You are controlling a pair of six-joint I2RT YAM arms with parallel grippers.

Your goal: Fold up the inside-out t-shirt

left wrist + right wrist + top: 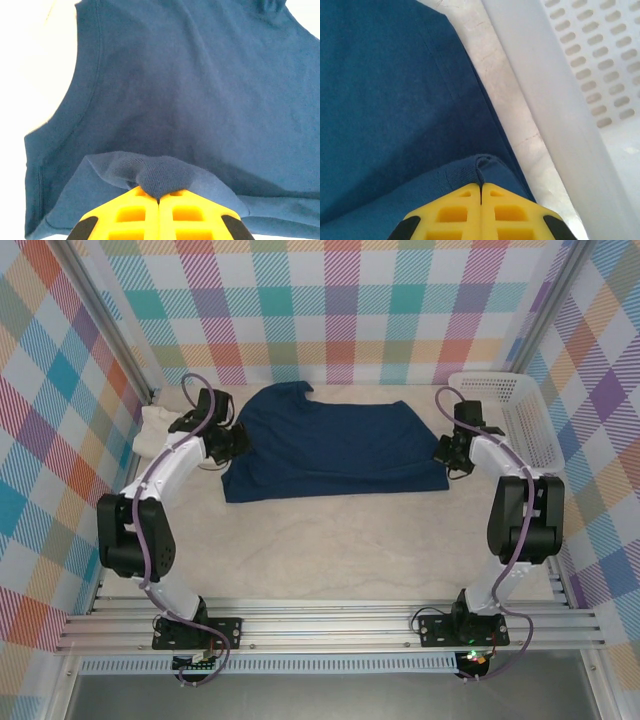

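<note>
No text, brand, number or sign can be read anywhere: none is made out on the t-shirt [330, 445], on the white basket [530, 430] or on the checked walls [340, 300].

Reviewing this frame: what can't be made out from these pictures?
- Top view: the left arm covers part of the cream cloth; what it is is unclear.
- Left wrist view: the left gripper hides how much of the t-shirt it pinches.
- Right wrist view: the right gripper does likewise; the frame edge cuts off the basket.
</note>
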